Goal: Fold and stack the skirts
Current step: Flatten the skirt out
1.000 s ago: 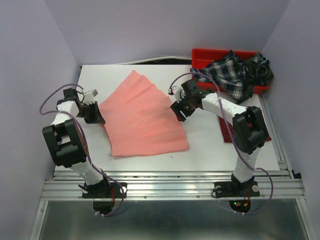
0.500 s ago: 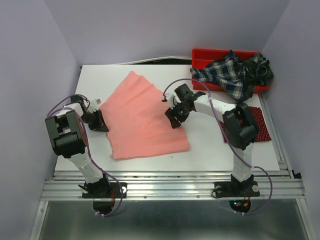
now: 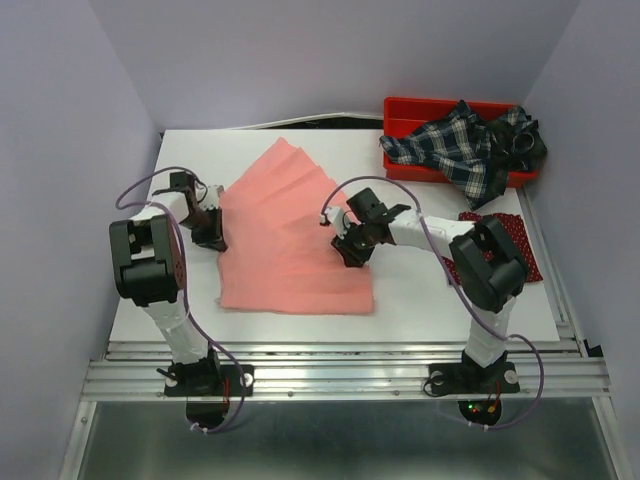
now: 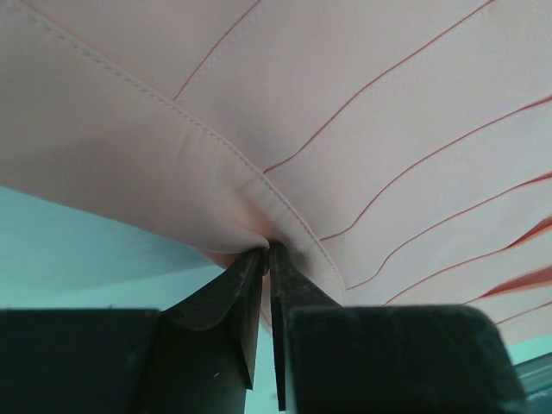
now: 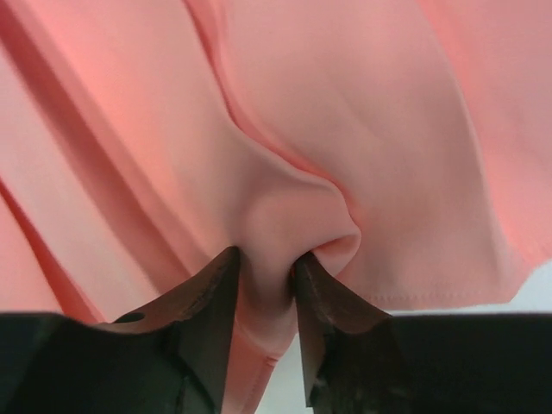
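The salmon-pink skirt [image 3: 285, 235] lies spread on the white table [image 3: 420, 290]. My left gripper [image 3: 213, 236] is shut on its left hem; in the left wrist view the jaws [image 4: 267, 252] pinch the stitched edge of the skirt [image 4: 345, 112]. My right gripper [image 3: 350, 250] is closing on the skirt's right edge; in the right wrist view the gripper [image 5: 267, 263] holds a bunched fold of the cloth [image 5: 285, 129]. The plaid skirt [image 3: 465, 145] hangs over the red bin. The dark red dotted skirt [image 3: 510, 245] lies flat at the right, partly under my right arm.
The red plastic bin [image 3: 410, 108] stands at the table's back right corner. Purple cables loop off both arms. Walls close the table in on the left, back and right.
Both grippers moved slightly inward at the pink skirt's side edges, the right one also toward the near edge. The skirt's lower part is now narrower and squarer.
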Action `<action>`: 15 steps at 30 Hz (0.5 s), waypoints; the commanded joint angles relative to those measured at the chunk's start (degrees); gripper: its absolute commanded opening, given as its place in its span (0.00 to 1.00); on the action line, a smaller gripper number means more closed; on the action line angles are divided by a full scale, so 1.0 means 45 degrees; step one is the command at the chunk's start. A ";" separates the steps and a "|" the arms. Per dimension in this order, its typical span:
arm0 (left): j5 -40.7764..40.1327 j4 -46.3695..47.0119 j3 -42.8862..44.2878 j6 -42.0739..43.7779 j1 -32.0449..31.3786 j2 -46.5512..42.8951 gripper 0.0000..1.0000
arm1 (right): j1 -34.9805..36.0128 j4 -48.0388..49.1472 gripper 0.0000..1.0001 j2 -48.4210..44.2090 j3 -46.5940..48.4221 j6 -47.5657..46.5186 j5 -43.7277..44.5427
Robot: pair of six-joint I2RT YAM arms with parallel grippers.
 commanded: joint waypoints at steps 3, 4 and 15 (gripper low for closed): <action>-0.0476 0.0990 -0.0288 0.0046 -0.2205 0.0612 0.22 | 0.0765 -0.5133 0.34 -0.0641 -0.2270 -0.1361 -0.0832; -0.0475 0.1010 -0.0308 -0.0051 -0.2246 0.0611 0.22 | 0.1193 -0.5351 0.34 -0.1224 -0.2387 -0.1750 -0.1241; 0.0365 -0.0376 -0.1892 0.1859 -0.3067 -0.1533 0.48 | 0.2564 -0.7482 0.60 -0.3298 -0.0790 -0.2575 -0.2865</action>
